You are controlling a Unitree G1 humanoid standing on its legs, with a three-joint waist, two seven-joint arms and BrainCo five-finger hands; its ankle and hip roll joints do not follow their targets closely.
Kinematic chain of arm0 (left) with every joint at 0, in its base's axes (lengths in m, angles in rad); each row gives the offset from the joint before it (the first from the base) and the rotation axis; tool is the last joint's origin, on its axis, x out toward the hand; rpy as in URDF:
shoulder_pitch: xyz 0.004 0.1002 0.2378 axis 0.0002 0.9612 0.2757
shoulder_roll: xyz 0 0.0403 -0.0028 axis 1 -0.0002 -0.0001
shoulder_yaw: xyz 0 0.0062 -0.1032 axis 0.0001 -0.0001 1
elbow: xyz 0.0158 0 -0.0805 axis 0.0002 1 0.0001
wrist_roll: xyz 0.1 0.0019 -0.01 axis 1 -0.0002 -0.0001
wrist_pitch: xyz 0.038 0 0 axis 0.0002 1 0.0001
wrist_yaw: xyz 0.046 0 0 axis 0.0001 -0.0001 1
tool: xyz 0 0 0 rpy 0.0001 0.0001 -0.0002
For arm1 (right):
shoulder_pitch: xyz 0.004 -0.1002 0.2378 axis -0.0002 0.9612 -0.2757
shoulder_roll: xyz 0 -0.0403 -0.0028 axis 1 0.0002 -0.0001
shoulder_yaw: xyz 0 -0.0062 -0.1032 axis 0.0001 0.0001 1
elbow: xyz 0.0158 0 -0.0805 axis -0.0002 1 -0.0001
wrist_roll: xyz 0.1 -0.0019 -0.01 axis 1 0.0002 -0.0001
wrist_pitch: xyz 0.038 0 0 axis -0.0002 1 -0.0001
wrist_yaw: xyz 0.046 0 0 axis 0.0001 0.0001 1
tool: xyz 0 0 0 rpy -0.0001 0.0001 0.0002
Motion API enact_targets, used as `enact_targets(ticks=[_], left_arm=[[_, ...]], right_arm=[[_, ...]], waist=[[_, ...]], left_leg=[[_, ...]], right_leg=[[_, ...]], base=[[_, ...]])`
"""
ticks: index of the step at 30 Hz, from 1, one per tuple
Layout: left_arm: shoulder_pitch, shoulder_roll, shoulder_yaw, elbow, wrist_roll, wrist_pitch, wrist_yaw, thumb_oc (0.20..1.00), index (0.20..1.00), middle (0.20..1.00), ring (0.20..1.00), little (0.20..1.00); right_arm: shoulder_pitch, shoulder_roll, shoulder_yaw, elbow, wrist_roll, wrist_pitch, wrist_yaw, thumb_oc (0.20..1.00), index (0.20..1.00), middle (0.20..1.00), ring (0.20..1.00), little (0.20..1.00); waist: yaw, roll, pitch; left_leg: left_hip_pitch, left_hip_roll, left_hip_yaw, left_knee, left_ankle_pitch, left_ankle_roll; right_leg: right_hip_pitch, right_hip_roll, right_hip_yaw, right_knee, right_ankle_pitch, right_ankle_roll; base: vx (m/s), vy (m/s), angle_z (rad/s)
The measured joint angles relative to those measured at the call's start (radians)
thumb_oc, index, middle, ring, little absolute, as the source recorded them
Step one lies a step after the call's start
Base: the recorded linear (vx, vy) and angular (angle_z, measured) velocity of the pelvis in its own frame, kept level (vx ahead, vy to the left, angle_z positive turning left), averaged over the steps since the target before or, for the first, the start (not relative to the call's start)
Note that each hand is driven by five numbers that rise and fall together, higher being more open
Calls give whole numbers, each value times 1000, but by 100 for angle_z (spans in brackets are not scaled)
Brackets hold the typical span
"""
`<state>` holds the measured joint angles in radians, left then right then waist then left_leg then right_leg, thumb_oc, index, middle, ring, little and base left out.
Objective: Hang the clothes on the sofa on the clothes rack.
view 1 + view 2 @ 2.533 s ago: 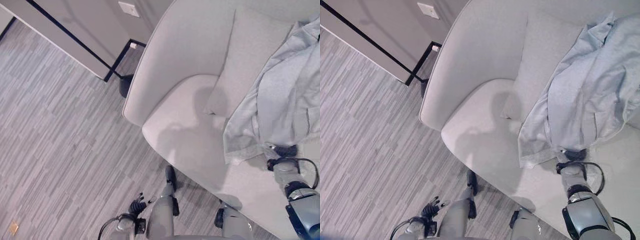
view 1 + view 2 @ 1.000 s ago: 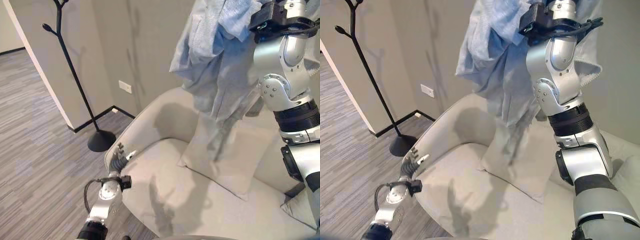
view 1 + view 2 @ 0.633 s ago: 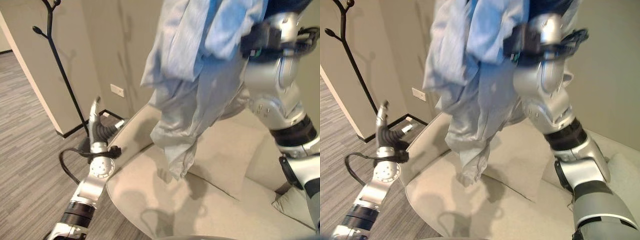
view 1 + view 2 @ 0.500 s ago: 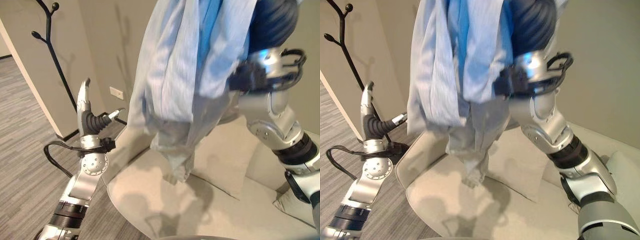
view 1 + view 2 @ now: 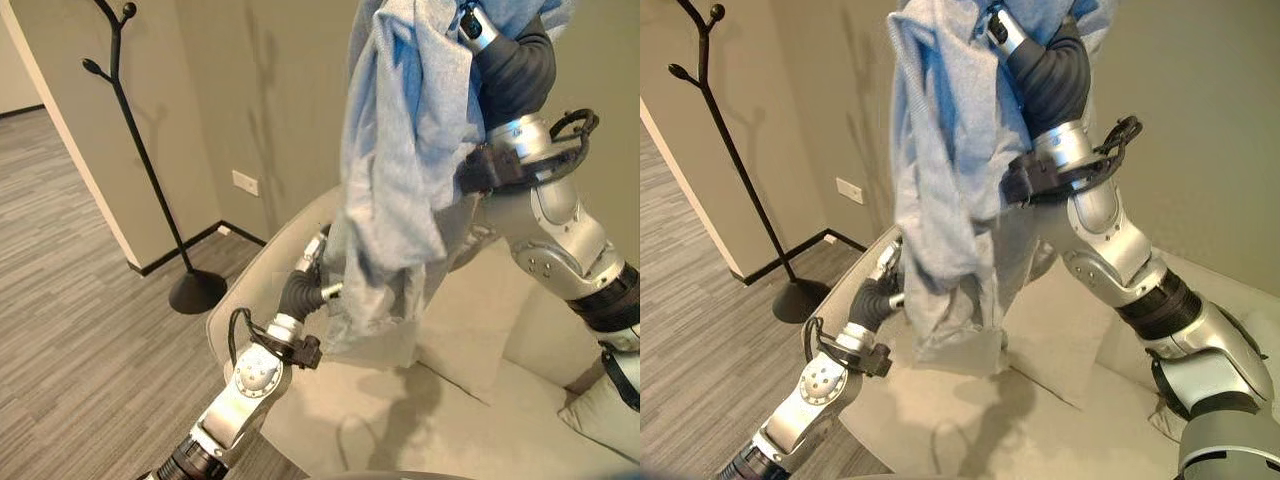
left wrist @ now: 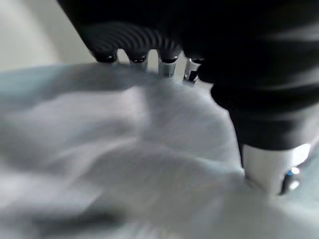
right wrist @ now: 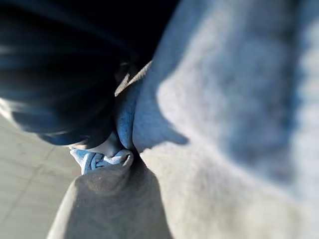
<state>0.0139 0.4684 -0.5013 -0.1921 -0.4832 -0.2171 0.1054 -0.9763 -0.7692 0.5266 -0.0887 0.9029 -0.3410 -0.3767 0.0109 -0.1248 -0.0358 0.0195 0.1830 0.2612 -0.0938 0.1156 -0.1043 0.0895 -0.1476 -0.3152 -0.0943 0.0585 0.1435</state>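
In the left eye view, a pale blue garment (image 5: pixel 400 170) is held high above the beige sofa (image 5: pixel 470 400) by the right hand (image 5: pixel 500 60), its fingers buried in the cloth. A black clothes rack (image 5: pixel 150 190) stands on grey striped flooring (image 5: pixel 70 300) by a beige wall. No writing can be read.

In the right eye view, the left hand (image 5: pixel 880 290) is pressed into the garment's lower hem.

In the left wrist view, its fingers are visible over the fabric; they are spread open.

In the right wrist view, cloth is pinched beside the dark cover.
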Motion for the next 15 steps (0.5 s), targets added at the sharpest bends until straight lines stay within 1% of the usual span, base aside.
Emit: enact_targets(ticks=[1,2,3,5,6,7,9,11,15], left_arm=[[13,9,-3,8,-31,5,-14,1000,1000,1000,1000,1000],[33,24,-20,28,-90,35,-57,1000,1000,1000,1000,1000],[33,25,-29,45,-92,44,-73,1000,1000,1000,1000,1000],[32,29,-46,60,-109,62,-89,1000,1000,1000,1000,1000],[8,43,-85,86,-108,72,-114,1000,1000,1000,1000,1000],[-8,56,-102,87,-106,86,-144,1000,1000,1000,1000,1000],[-19,82,-110,92,-101,87,-169,1000,1000,1000,1000,1000],[-19,89,-109,120,-83,89,-174,1000,1000,1000,1000,1000],[-55,68,-119,218,24,85,-147,1000,1000,1000,1000,1000]], right_arm=[[-25,23,-3,35,0,0,-5,200,200,200,200,200],[-62,88,-44,104,1,-1,-19,200,200,200,200,200],[-69,109,-61,118,2,-1,-27,200,200,200,200,200],[-80,119,-65,117,3,-1,-32,200,200,200,200,200],[-82,134,-65,107,2,-1,-33,200,200,200,200,200],[-84,139,-66,106,0,-1,-33,200,200,200,200,200],[-141,141,-65,172,13,-2,-33,200,200,200,200,200],[-191,143,-69,232,35,-5,-36,200,200,200,200,200],[-202,155,-72,193,76,-22,-34,200,200,200,200,200]], waist=[[-1,2,3],[-2,3,10],[3,1,16],[12,-3,26],[12,-5,28],[11,-7,32],[11,-6,49],[9,-6,52],[-1,-14,54]], left_leg=[[1,-1,1,0,-1,1],[1,-3,0,1,-2,2],[1,-4,-1,3,-2,2],[1,-5,-1,6,-2,2],[1,-7,-2,6,-1,1],[4,-10,-2,6,-1,0],[11,-11,2,6,-1,0],[13,-11,3,6,-2,0],[15,-12,6,6,-1,-1]], right_leg=[[0,-2,1,0,0,1],[0,-4,1,0,-1,3],[2,-4,0,0,0,3],[2,-4,0,0,1,1],[3,-6,-1,0,1,1],[6,-5,-1,0,1,1],[10,-7,1,0,1,2],[11,-8,3,0,1,3],[11,-11,4,0,0,3]], base=[[-5,40,1],[0,0,0],[-3,34,4],[-2,33,2],[4,42,1],[14,63,0],[15,52,-4],[5,11,-2],[0,0,0]])
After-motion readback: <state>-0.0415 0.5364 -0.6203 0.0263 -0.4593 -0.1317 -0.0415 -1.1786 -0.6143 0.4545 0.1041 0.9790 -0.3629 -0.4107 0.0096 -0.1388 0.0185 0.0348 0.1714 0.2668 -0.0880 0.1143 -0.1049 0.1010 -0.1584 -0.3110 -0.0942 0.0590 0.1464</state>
